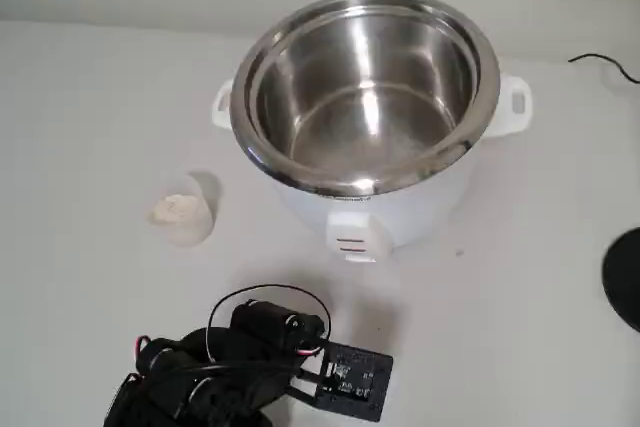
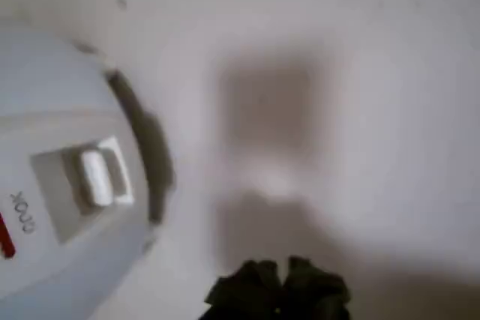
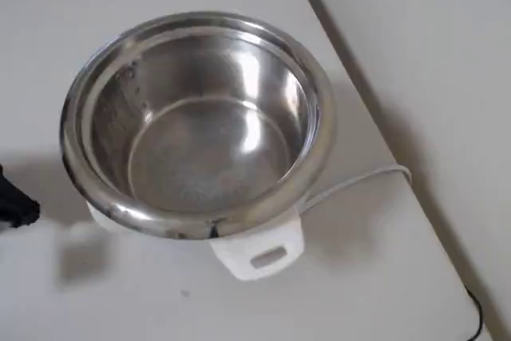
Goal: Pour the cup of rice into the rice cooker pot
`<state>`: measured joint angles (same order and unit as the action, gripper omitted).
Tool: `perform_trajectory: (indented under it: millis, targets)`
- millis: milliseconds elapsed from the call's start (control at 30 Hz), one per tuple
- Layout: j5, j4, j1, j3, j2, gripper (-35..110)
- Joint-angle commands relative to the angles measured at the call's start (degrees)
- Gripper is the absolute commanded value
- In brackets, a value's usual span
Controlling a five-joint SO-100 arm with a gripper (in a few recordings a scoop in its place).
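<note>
Cup of rice upright on the bench, left of the rice cooker pot and apart from it in the overhead view. Fingers dark and blurred at the wrist view's lower edge; spread impossible to tell. Best approached low and level, gripped mid-wall, kept upright. Open bench all around the cup; cooker wall near on the right.

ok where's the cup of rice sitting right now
In the overhead view the cup stands upright on the white table, left of the rice cooker and apart from it, above the folded arm at the bottom edge.
</note>
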<state>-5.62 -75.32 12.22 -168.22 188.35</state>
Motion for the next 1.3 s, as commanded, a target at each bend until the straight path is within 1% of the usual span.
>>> perform_trajectory:
  millis: [0, 667, 800, 900, 1133, 1167, 1233, 1267]
  targets:
    - [0.26, -0.26, 0.53, -1.67, -0.09, 0]
    - [0.00, -0.26, 0.09, -1.67, -0.09, 1]
    - [-5.71, -0.26, -7.29, -1.67, 0.00, 1]
    - [-12.66, -0.35, -15.12, -1.85, 0.09, 0]
    - [-25.14, -0.88, -26.89, -2.72, 0.18, 0]
    - [-28.92, -0.70, -28.21, -3.16, 0.18, 0]
    - [-42.98, -0.35, -28.92, -4.75, 0.26, 0]
    - [-44.74, -0.18, -28.83, -4.75, 0.26, 0]
